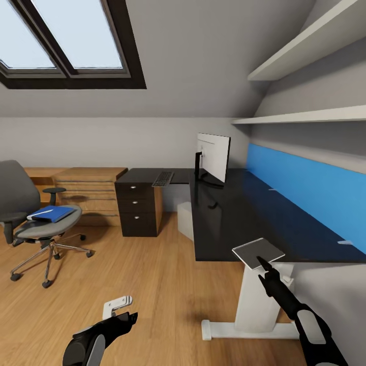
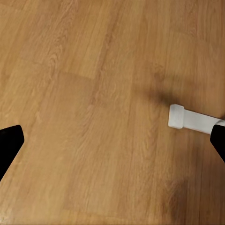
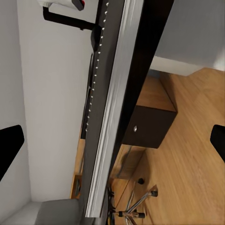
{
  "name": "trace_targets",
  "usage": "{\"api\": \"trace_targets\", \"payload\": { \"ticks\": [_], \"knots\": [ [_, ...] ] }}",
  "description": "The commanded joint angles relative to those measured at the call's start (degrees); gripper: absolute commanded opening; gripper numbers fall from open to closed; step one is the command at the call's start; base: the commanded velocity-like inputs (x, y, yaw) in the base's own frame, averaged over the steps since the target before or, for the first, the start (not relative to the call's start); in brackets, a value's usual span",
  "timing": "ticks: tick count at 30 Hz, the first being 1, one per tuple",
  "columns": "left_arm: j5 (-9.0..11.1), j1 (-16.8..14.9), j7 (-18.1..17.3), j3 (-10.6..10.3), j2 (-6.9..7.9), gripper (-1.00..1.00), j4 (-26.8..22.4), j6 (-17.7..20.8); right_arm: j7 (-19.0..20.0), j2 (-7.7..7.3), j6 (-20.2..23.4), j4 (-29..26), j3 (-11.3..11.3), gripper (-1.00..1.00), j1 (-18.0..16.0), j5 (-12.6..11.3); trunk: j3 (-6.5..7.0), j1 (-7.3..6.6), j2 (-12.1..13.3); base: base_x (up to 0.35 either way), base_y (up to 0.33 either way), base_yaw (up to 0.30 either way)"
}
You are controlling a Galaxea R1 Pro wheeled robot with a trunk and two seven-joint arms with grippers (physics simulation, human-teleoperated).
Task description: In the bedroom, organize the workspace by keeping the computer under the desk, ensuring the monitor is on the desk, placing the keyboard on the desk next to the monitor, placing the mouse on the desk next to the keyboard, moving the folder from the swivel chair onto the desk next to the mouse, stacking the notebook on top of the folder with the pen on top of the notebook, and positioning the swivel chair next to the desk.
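Observation:
The black desk (image 1: 239, 213) carries the monitor (image 1: 214, 157), with the keyboard (image 1: 163, 178) on its left wing. A small dark shape (image 1: 212, 205), perhaps the mouse, lies mid-desk. The notebook (image 1: 257, 251) rests at the desk's front edge, slightly overhanging. My right gripper (image 1: 263, 263) reaches onto it. Seen edge-on, the notebook (image 3: 110, 122) passes between that gripper's (image 3: 115, 143) widely spread fingers. The blue folder (image 1: 52, 213) lies on the swivel chair (image 1: 35, 223). The pale computer (image 1: 185, 219) stands under the desk. My left gripper (image 1: 128, 319) (image 2: 115, 140) hangs open over the floor. The pen is not discernible.
A dark drawer unit (image 1: 136, 208) stands under the desk's left wing, beside a low light-wood cabinet (image 1: 89, 190). The desk's white foot (image 1: 249, 330) (image 2: 190, 119) runs along the floor near my arms. Shelves (image 1: 305, 119) hang above the blue panel (image 1: 310, 188).

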Motion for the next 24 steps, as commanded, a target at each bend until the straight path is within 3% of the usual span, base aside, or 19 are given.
{"api": "trace_targets", "payload": {
  "ticks": [1,15,16,24],
  "knots": [
    [0.6,0.0,0.4,0.1,-0.04,1.0,-0.1,0.2,0.0,0.02,0.5,0.0,-0.2,1.0,-0.1,-0.3,-0.06,-0.01,0.0,0.0,0.0,0.0],
    [0.6,0.0,0.4,0.1,-0.04,1.0,-0.1,0.2,-1.5,0.03,0.6,-0.1,0.0,1.0,-0.1,-0.2,-0.06,-0.01,0.0,0.0,0.0,0.0],
    [0.6,0.0,0.4,0.1,-0.04,1.0,-0.1,0.2,-1.6,0.02,0.6,-0.1,0.0,-1.0,-0.1,-0.2,-0.06,-0.01,0.0,0.0,0.0,0.0],
    [0.6,0.0,0.4,0.1,-0.04,1.0,-0.1,0.3,-1.7,0.06,0.6,-0.3,0.2,-1.0,-0.1,-0.1,-0.06,-0.01,0.0,0.0,0.0,0.0]
  ]
}}
